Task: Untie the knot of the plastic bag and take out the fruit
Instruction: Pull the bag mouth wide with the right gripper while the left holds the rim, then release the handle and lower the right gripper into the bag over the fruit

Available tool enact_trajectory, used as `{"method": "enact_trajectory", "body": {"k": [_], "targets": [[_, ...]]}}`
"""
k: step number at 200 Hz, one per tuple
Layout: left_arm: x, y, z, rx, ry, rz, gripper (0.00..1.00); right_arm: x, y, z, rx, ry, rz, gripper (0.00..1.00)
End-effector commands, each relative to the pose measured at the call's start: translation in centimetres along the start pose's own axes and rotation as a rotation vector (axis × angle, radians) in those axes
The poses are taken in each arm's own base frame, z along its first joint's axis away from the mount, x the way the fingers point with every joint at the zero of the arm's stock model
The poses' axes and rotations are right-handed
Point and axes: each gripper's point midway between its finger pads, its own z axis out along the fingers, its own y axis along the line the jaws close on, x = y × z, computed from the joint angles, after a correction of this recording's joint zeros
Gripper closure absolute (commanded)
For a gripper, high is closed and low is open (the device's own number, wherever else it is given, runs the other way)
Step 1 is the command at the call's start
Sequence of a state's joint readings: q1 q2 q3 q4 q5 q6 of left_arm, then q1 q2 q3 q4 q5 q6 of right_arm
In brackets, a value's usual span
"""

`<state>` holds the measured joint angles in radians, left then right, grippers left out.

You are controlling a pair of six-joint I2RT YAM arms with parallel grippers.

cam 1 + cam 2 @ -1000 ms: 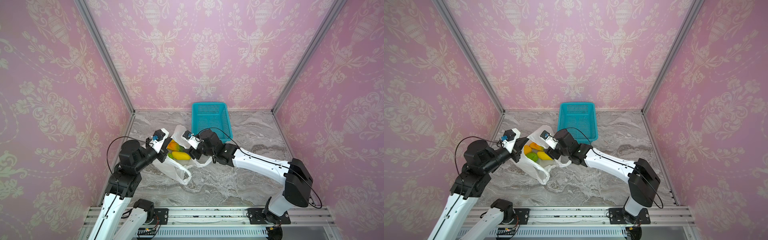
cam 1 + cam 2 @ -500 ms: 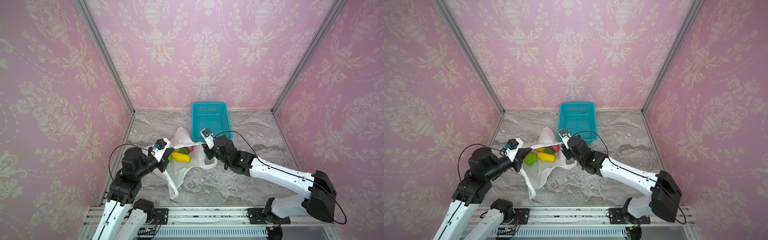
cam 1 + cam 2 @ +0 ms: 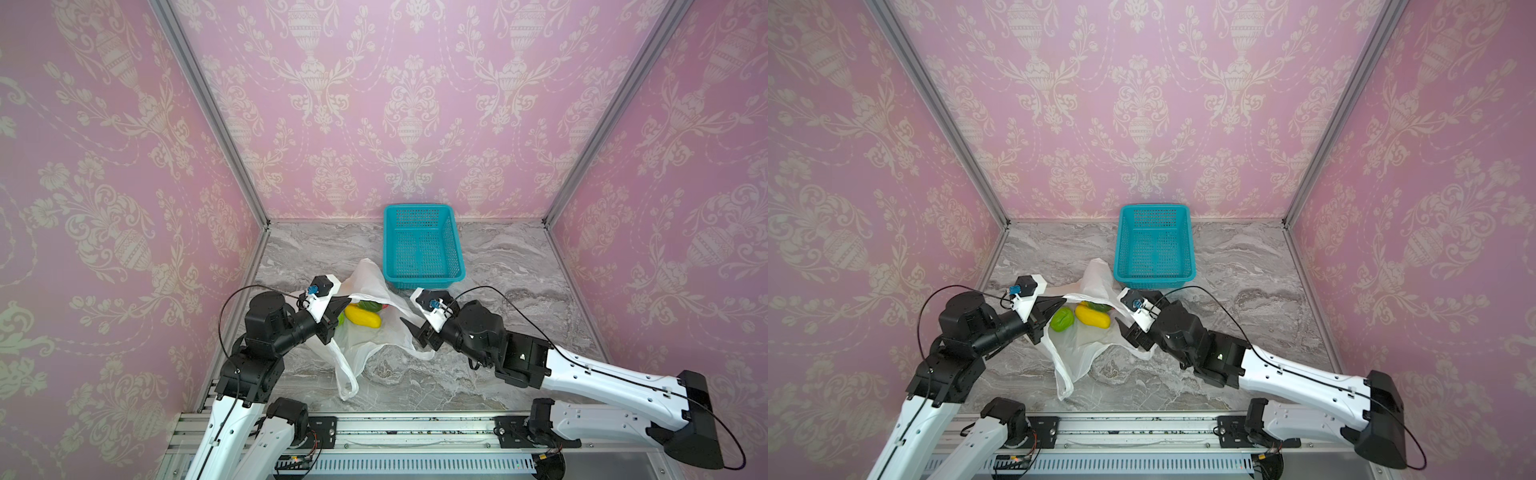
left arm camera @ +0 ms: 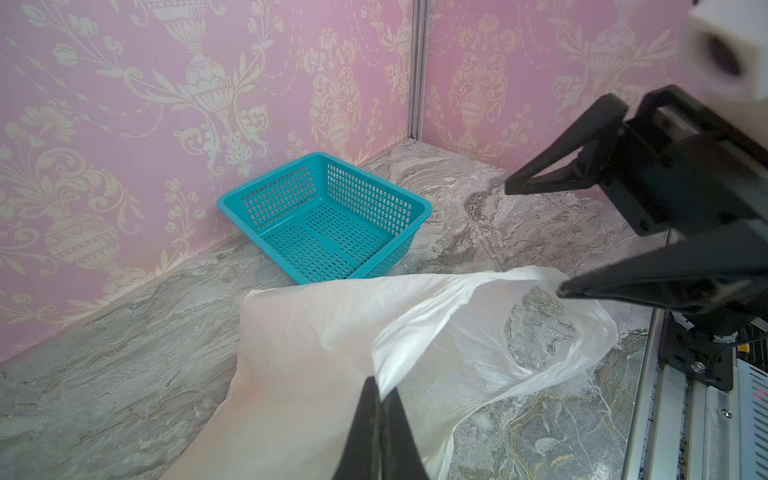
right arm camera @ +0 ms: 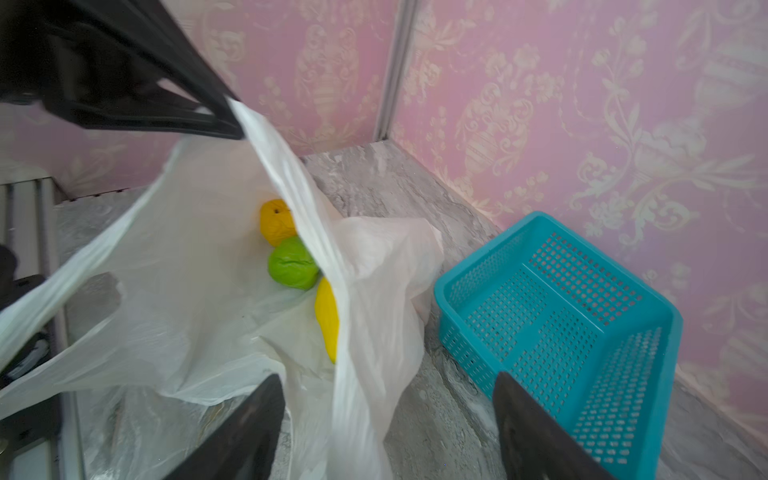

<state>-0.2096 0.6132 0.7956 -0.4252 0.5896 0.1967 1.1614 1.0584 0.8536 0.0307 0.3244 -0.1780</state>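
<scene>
Three pieces of fruit (image 3: 363, 318) show plainly inside the bag (image 3: 374, 345): a yellow oblong (image 3: 1093, 318), a green round (image 3: 1062, 319) just beside it, and, from the right wrist, an orange-yellow round (image 5: 276, 222) touching the green one. In both top views a darker green piece (image 3: 371, 306) and a sliver of red (image 3: 385, 306) peek out behind the oblong, too hidden to name.

The bag lies on the marble desk (image 3: 498, 270), left of middle, with its mouth wide and facing up. Its far flap is just beside the near left corner of the teal basket (image 3: 424, 283); whether they touch I cannot tell. One handle loop (image 3: 347, 382) trails loose toward the desk's near edge.

The left jaws are closed on the bag's rim at its left side. They pinch the film flat between them and hold that edge off the desk. The right jaws stand wide apart at the bag's right side and clamp nothing. From the right wrist, a strip of the bag stretched from the left jaws runs down between them. From the left wrist, one fingertip (image 4: 582, 286) touches the rim's edge.
</scene>
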Motion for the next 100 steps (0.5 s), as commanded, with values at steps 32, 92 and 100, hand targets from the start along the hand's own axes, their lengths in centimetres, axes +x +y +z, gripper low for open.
{"method": "enact_trajectory", "body": {"k": [32,92,100], "targets": [[-0.3,0.6,0.1,-0.014,-0.011,-0.035,1.0,-1.8,8.8,-0.3,-0.229,-0.144,-0.156,0.3],[-0.5,0.8,-0.1,-0.029,-0.019,-0.034,1.0,3.5,10.9,9.9,-0.066,-0.058,-0.091,0.56],[-0.5,0.8,-0.1,-0.028,-0.021,-0.034,1.0,4.6,10.6,11.3,-0.04,-0.024,-0.071,0.58]]}}
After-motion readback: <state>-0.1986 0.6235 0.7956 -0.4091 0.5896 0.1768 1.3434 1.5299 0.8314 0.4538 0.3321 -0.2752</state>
